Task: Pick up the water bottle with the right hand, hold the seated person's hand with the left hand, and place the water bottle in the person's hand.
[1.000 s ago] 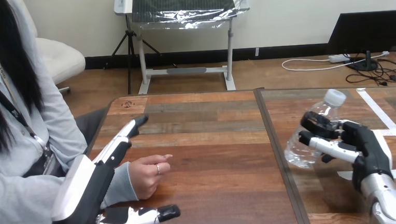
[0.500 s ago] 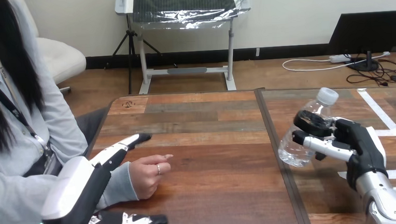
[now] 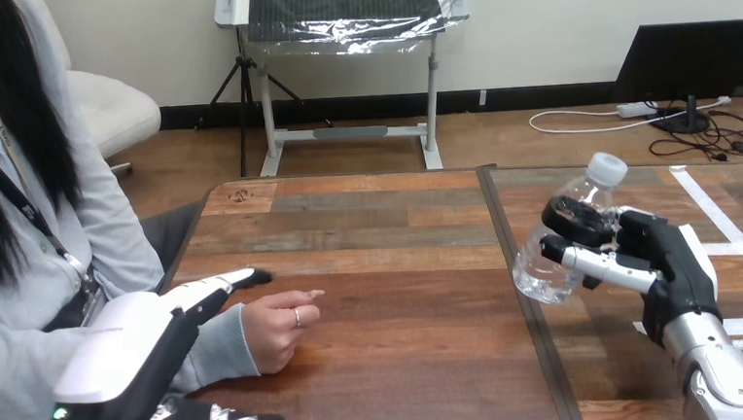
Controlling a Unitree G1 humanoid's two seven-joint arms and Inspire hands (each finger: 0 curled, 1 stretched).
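Hovering at seven o'clock, the left hand (image 3: 128,356) spreads straight fingers beside the person's hand (image 3: 273,331) on the worktop (image 3: 407,383), holding nothing, while at three o'clock the right hand (image 3: 658,256) clamps the tilted water bottle (image 3: 551,262), raised for handover.

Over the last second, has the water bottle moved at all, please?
Yes. The water bottle, held in the right hand, has shifted left, and its base now reaches the table's dark seam.

The wooden table (image 3: 406,364) bears the person's hand (image 3: 273,331) at its left and white tape strips (image 3: 700,193) at its right.
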